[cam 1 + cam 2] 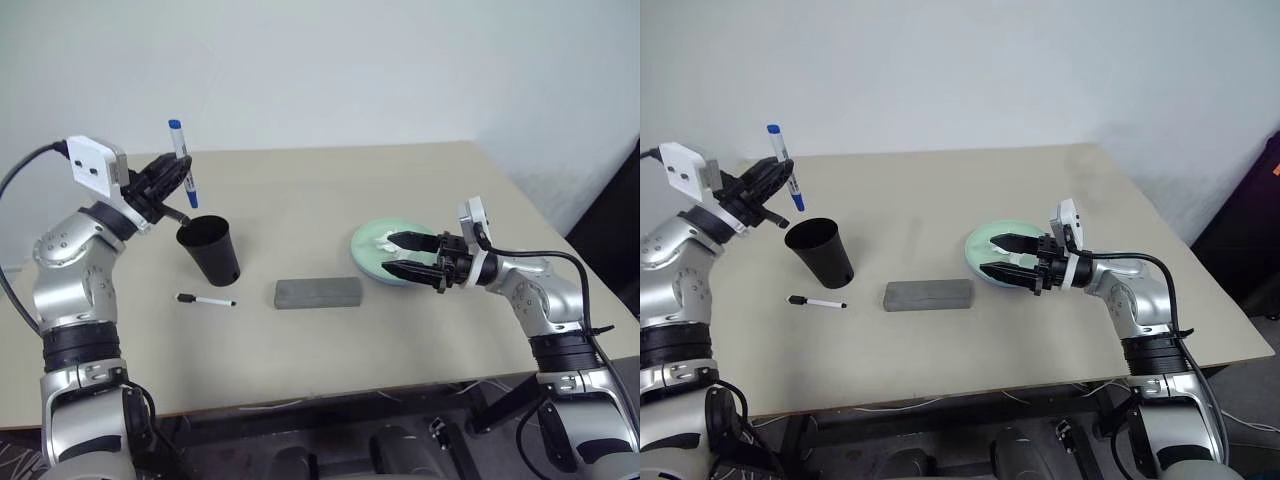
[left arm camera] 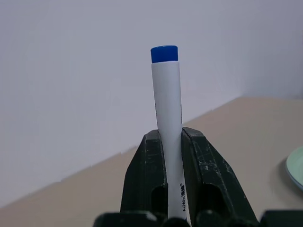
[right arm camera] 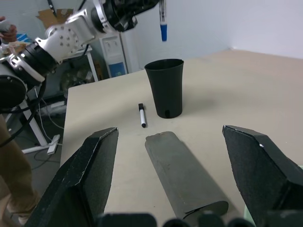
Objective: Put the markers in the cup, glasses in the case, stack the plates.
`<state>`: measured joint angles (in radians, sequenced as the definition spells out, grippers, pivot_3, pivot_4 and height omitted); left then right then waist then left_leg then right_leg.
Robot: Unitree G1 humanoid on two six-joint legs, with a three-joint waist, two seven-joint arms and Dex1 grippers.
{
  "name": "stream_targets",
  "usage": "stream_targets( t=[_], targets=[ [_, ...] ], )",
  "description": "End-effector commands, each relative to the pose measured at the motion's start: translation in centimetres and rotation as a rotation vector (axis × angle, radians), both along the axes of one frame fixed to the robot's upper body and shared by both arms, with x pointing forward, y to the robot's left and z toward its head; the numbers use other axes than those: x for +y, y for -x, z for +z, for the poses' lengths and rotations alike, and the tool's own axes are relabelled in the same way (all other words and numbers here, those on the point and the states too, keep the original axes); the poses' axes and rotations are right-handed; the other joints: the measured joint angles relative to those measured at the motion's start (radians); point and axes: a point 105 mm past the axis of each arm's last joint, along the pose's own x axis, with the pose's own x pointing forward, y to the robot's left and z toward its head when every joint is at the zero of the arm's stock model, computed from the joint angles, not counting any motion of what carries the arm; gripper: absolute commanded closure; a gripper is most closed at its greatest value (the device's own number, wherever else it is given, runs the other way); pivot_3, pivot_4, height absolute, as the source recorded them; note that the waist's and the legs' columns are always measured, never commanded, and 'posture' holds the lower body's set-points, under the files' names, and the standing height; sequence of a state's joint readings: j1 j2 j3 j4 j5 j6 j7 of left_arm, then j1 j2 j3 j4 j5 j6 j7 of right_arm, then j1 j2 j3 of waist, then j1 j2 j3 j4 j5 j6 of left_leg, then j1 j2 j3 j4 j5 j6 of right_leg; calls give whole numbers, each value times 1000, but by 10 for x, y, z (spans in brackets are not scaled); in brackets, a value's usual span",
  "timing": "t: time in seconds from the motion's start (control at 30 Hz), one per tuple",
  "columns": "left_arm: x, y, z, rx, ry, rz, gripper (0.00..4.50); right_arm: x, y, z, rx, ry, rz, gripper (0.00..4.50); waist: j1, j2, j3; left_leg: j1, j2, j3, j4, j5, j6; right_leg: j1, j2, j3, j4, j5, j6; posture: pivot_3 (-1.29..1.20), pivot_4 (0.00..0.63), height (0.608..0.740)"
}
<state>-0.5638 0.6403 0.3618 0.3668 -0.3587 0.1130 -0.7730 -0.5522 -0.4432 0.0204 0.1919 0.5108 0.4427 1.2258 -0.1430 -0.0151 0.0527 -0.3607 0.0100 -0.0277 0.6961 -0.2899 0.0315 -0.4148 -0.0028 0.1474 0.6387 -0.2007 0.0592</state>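
**A:** Beige tabletop (image 1: 330, 190) against a plain pale wall. What's where on it?

**B:** The black cup (image 1: 210, 249) stands upright on the robot's left side. Just in front of it, apart from it, the black-tipped marker (image 1: 206, 300) lies flat. The grey case (image 1: 318, 292) lies near the middle, closed as far as I can tell, to the right of that marker.

**A:** And the other marker?

**B:** The blue-capped marker (image 1: 182, 162) is off the table, pinched between the fingers of the left gripper (image 1: 172, 180). It stands close to upright above and slightly behind the cup's rim, with blue showing at both its upper and lower ends. In the left wrist view the two black fingers (image 2: 144, 179) press on the white barrel from either side.

**A:** The right side?

**B:** The right gripper (image 1: 405, 256) points toward the left, fingers spread wide with nothing between them, over the near edge of the mint green plate (image 1: 372, 250). Something white lies on that plate behind the fingers; I can't make out what it is.

**A:** Is the blue plate there?

**B:** A bluish rim shows under the green plate's near edge, so they look stacked, though I can't be sure
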Motion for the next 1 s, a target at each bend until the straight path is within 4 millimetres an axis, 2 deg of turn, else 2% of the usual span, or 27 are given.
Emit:
stream_targets(
  t=[0.03, 0.43, 0.73, 1.0],
  targets=[
    [4, 0, 4, -59, 25, 36, 4428, 2, -3, 17, -66, -11, 11, 681, 4, 0, 0, 0, 0, 0, 0, 0, 0, 0, 0, 0, 0, 0, 0, 0, 0, 740],
    [-1, -15, -34, 15, 78, 42, 4428, 1, -4, 20, -80, -9, 1, 681, 17, 0, 0, 0, 0, 1, 0, 0, 0, 0, 0, 0, 0, 0, 0, 0, 0, 740],
    [-7, -23, -43, 34, 99, 14, 4428, 3, -4, 19, -80, -7, 1, 681, 18, 0, 0, 0, 0, 1, 0, 0, 0, 0, 0, 0, -1, 0, 0, 0, 0, 740],
    [-12, -25, -40, 25, 94, -19, 1896, 3, -4, 19, -82, -10, -3, 681, 17, 0, 0, 0, 0, 1, 0, 0, 0, 0, 0, 0, -1, 0, 0, 0, 0, 740]
  ],
)
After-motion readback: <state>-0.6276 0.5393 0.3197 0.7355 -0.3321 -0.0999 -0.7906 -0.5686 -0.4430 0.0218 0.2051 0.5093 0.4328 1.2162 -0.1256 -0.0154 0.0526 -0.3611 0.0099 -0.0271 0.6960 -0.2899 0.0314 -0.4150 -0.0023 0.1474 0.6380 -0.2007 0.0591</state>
